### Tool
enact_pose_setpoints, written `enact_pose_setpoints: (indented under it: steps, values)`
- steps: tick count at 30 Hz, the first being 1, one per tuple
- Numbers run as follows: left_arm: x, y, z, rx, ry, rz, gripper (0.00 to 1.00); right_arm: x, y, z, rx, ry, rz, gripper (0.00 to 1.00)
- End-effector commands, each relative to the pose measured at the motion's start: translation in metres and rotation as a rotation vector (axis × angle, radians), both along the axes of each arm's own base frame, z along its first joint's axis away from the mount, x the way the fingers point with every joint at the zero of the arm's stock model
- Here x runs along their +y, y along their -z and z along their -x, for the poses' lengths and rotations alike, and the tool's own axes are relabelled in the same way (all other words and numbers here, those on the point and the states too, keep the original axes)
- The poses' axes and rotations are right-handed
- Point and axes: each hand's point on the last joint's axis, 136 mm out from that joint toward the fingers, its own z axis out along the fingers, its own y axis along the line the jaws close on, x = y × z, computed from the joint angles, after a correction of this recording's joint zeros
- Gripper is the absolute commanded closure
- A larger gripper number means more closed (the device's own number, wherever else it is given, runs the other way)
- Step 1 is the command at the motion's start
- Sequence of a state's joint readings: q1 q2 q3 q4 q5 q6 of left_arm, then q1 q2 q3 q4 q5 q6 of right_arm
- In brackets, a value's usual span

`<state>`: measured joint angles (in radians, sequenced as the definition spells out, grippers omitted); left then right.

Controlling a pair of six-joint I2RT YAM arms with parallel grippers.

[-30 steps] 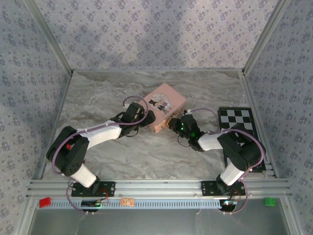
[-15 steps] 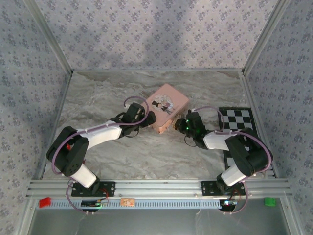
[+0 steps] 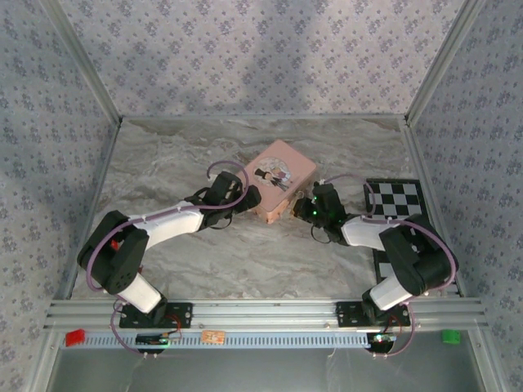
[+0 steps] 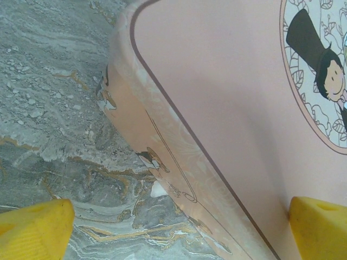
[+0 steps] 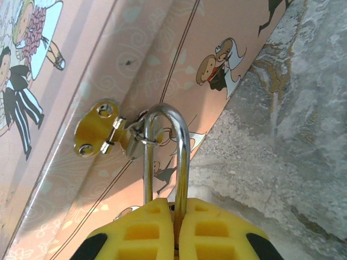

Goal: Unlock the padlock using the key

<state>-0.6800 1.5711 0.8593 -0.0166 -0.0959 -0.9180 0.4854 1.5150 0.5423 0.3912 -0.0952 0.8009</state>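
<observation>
The padlock's silvery shackle (image 5: 166, 142) hangs through the gold hasp (image 5: 102, 130) on the side of the pink tin (image 5: 108, 59). My right gripper (image 5: 174, 210) is shut on the padlock; its yellow fingers hide the brass body. From above, the right gripper (image 3: 297, 209) sits at the near right side of the tin (image 3: 280, 174). My left gripper (image 3: 255, 198) stands open at the tin's near left corner, with its yellow fingertips (image 4: 33, 230) spread either side of the tin's edge (image 4: 179, 179). The key is hidden.
A black-and-white checkered board (image 3: 398, 201) lies at the right behind the right arm. Patterned walls and metal frame posts enclose the marble table (image 3: 163, 163). A frame rail (image 3: 261, 310) crosses the near edge.
The right gripper has shifted slightly right, still clamped on the padlock, and the tin has turned a little with it. The left arm has stayed put.
</observation>
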Motion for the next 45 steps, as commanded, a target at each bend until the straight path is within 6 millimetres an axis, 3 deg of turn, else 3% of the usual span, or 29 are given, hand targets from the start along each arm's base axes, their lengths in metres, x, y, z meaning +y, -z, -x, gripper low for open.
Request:
enact_pose_setpoints:
  steps: [1, 7, 14, 20, 24, 32, 37, 39, 45]
  values:
    - [0.019, 0.022, 0.011, 0.073, -0.018, -0.098, 0.00, -0.017, 0.013, 0.009, 0.019, -0.008, 0.065, 0.94]
    - [0.020, 0.022, 0.011, 0.075, -0.022, -0.098, 0.00, -0.010, 0.016, 0.014, 0.017, -0.058, 0.021, 0.84]
    - [0.021, 0.024, 0.012, 0.079, -0.022, -0.101, 0.00, -0.019, 0.008, 0.011, -0.012, -0.025, 0.062, 1.00]
    - [0.019, 0.025, 0.012, 0.082, -0.021, -0.095, 0.00, -0.030, -0.013, 0.000, -0.074, 0.055, 0.077, 1.00]
    - [0.009, 0.026, 0.014, 0.083, -0.008, -0.083, 0.00, -0.023, -0.033, -0.009, -0.116, 0.117, 0.027, 1.00]
    - [-0.004, 0.032, 0.019, 0.094, 0.014, -0.080, 0.00, -0.043, -0.038, -0.028, -0.131, 0.290, -0.030, 1.00]
    - [-0.001, 0.038, 0.021, 0.105, 0.010, -0.102, 0.00, -0.021, -0.063, -0.041, -0.162, 0.190, -0.151, 1.00]
    - [0.001, 0.040, 0.021, 0.103, 0.006, -0.110, 0.01, -0.020, -0.065, -0.040, -0.148, 0.184, -0.143, 1.00]
    - [0.002, 0.040, 0.020, 0.105, 0.003, -0.115, 0.00, -0.044, -0.053, -0.040, -0.114, 0.239, -0.131, 1.00]
